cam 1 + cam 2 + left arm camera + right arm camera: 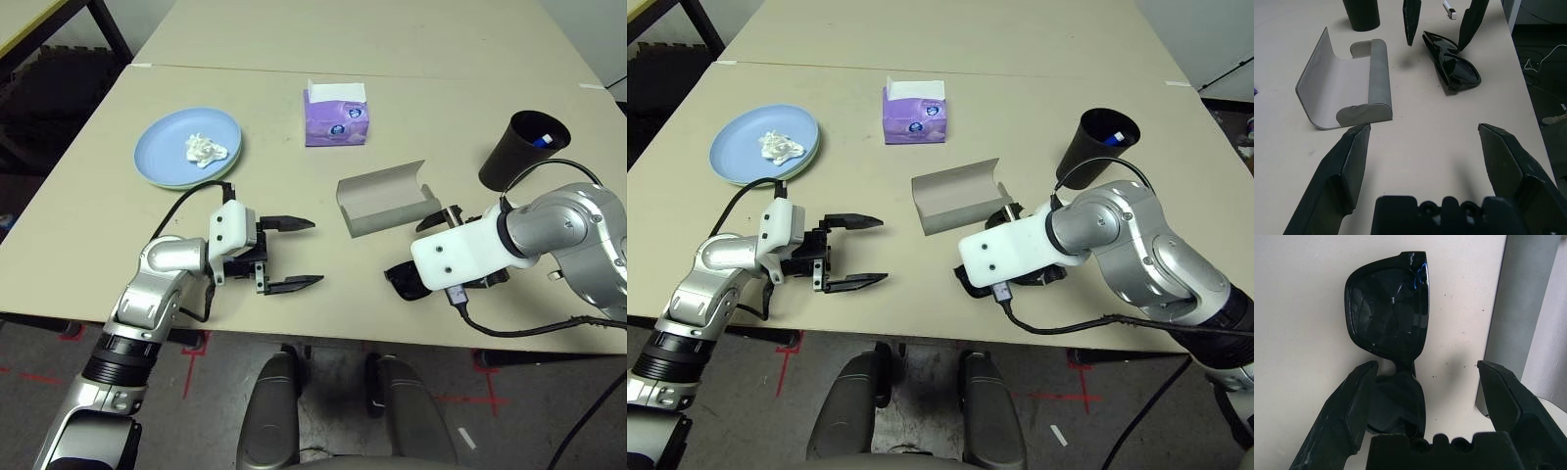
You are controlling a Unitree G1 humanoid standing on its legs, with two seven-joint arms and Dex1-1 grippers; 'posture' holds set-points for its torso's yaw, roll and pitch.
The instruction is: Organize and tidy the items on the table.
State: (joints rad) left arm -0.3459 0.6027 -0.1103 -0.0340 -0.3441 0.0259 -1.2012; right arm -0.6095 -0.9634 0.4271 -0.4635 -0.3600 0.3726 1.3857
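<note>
Tabletop [88, 225], light beige, carries everything, and the items sit spread out across it, so the tidying looks barely under way. Left arm rests low near the front edge, its left gripper [291, 254] pointing across toward the middle with jaws released and nothing between them; it seems parked clear of the work. Right arm bends in from the other side, angled steeply down, and the right gripper [1422, 382] hangs with jaws wide apart over the black sunglasses [1388, 318], straddling the bridge without closing; my reading is that a pickup is being lined up.

Stacked plates [162, 147], light blue on pale green, lie at the far left with a crumpled white tissue [206, 150] on top, probably waiting to be thrown away. Purple tissue box [336, 117] stands near the middle at the back. Black cup [519, 147] stands at the far right, holding something white and blue that I cannot identify for certain. Grey glasses case [387, 201] lies open, lid up, just beside the sunglasses, which suggests it is meant to receive them. Sunglasses lie folded on the table near the front edge, between the case and the right arm.
</note>
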